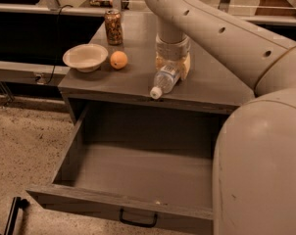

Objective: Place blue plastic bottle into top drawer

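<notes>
The pincer (172,66) hangs straight down from the arm (211,28) over the front part of the cabinet's surface (214,84); its cream fingers (185,65) stand on either side of the blue plastic bottle (163,81) and are still closing around its body, so I judge it to be not yet pinching the bottle near the base end. The bottle lies tilted, its white cap (155,93) pointing forward and down, right at the front edge of the surface and just above the cavity below; whether its underside touches the surface I cannot tell.

The top drawer (113,207) is pulled well out, its black handle (138,220) on the front panel nearest the camera, so the opening step needs no further work. The bottle is not yet inside.

Left to do, by my reading: finish gripping the bottle, carry it forward past the edge, lower it into the drawer, and let go.

Off to the left on the same surface sit a cream bowl (84,57), an orange (119,59) just beside it, and a brown patterned drink can (113,27) farther back; all are well apart from the bottle.
</notes>
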### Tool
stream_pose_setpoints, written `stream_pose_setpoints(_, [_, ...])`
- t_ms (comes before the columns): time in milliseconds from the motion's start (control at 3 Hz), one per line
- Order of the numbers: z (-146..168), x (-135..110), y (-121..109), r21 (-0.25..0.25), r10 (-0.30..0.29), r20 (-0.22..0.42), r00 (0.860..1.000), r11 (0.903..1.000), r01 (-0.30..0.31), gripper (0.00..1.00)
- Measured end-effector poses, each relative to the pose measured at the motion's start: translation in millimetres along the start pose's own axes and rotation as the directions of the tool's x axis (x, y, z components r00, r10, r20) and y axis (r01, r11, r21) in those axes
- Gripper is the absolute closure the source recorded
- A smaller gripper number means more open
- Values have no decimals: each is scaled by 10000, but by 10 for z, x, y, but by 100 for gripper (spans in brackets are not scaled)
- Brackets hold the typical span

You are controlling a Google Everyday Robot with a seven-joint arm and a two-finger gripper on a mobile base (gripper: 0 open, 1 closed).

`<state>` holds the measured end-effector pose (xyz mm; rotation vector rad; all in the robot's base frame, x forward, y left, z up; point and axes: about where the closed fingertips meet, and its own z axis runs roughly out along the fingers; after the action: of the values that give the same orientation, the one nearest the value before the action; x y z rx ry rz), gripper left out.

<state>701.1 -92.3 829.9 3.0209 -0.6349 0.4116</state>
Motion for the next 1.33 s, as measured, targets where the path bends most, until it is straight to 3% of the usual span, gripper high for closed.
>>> stream_pose_setpoints(333, [-240,-178,-69,617,551,658,9963,9963,-592,87])
stream_pose_setpoints(667, [-742,-437,-26,1415,1980,1089,9741,9669,-2124,100])
stream_pose_setpoints(1000, [-1219,-737,141,2269,3551,631,9327,9050,-3599,100])
stream_pose_setpoints(1333, [-1338,-1113,112,3037,4588,579,8866,8379,-4535,100])
